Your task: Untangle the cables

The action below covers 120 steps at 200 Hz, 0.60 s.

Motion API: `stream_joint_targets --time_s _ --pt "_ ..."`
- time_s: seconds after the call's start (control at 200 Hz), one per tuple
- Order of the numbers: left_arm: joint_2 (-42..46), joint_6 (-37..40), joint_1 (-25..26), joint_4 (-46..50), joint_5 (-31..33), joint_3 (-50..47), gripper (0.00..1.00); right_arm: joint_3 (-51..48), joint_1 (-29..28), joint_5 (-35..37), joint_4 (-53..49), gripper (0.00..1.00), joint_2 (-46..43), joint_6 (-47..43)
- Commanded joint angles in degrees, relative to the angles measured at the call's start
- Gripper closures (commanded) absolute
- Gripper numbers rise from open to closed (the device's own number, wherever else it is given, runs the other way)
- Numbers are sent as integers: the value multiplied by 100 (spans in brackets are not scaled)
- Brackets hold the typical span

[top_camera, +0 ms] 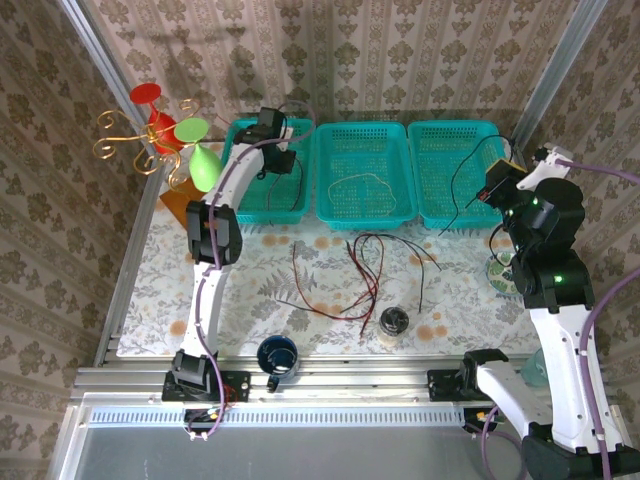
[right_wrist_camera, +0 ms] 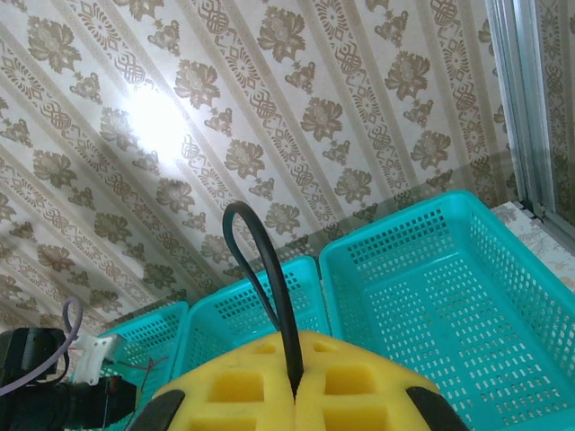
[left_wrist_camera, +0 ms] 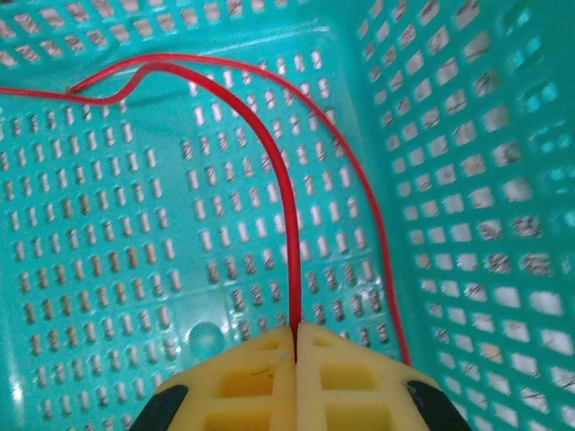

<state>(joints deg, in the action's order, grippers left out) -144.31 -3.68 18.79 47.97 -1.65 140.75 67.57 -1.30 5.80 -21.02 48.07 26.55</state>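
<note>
My left claw (left_wrist_camera: pixel 296 337) clamps the red cable (left_wrist_camera: pixel 286 189) in the far-left basket (left_wrist_camera: pixel 467 180), my right claw (right_wrist_camera: pixel 295 386) clamps the black cable (right_wrist_camera: pixel 269 278); pull hard and its tail may snag.

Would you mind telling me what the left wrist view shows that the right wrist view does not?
Left wrist: the left gripper shut on a red cable that loops over a teal basket floor. Right wrist: the right gripper shut on a black cable arching up before wallpaper, three baskets beyond. Shared: a yellow gripper closed on a thin cable, teal basket mesh.
</note>
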Motion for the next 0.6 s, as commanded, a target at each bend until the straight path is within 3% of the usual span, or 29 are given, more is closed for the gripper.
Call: stream_joint_targets --time_s 0.0,0.335,0.48,0.54,0.595 --pt "38 -411 28 -541 -239 -41 100 90 -37 174 -36 100 -104 -135" --pt "-220 -692 29 -587 -498 -135 100 90 -41 167 -19 100 -79 -200" --pt "-244 -723 34 -194 -228 -212 100 28 -41 163 31 100 -86 -117" --pt "-168 -681 29 -91 -161 -281 76 2 -37 142 59 100 -71 -89" --pt "-1 -623 29 -179 -198 -472 63 -2 -41 111 80 100 -42 -71"
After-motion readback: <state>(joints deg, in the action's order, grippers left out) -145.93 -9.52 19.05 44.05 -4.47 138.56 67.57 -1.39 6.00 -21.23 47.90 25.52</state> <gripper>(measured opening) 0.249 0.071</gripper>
